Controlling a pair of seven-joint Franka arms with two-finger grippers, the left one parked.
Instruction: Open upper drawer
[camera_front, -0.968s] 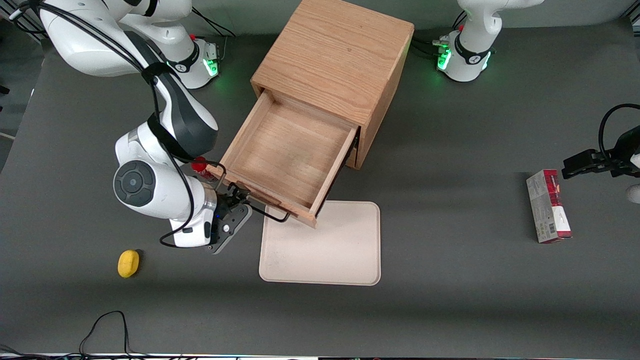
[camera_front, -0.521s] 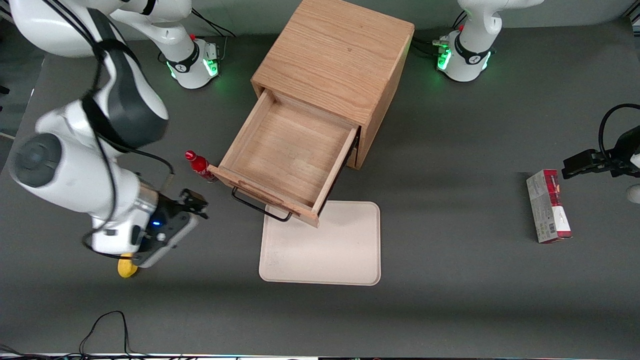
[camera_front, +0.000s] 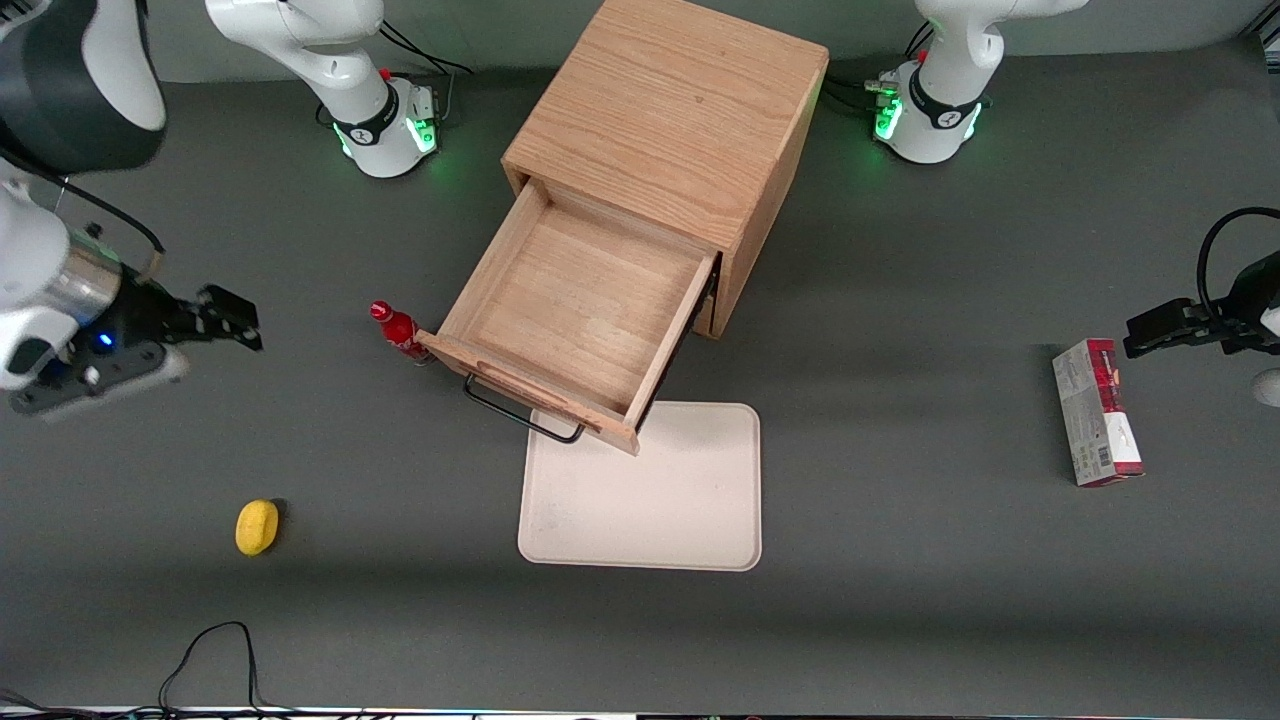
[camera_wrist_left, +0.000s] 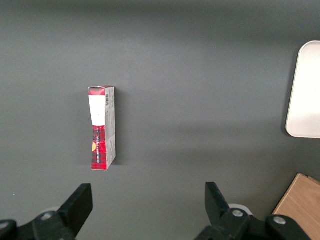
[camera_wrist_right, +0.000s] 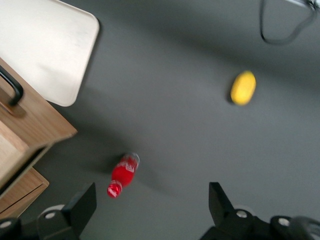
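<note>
- The upper drawer (camera_front: 580, 315) was light oak, its handle (camera_front: 520, 415) black.
- The gripper (camera_front: 225, 320) was black — its fingers spread.
- The bottle (camera_front: 397, 330) was red, the lemon (camera_front: 257, 526) yellow.
- The tray (camera_front: 645, 490) was cream.
- The box (camera_front: 1097, 412) — red-and-white.

Red bottle (camera_front: 398, 332) upright, yellow lemon (camera_front: 256, 526), cream tray (camera_front: 650, 500), red box (camera_front: 1095, 412)
</note>
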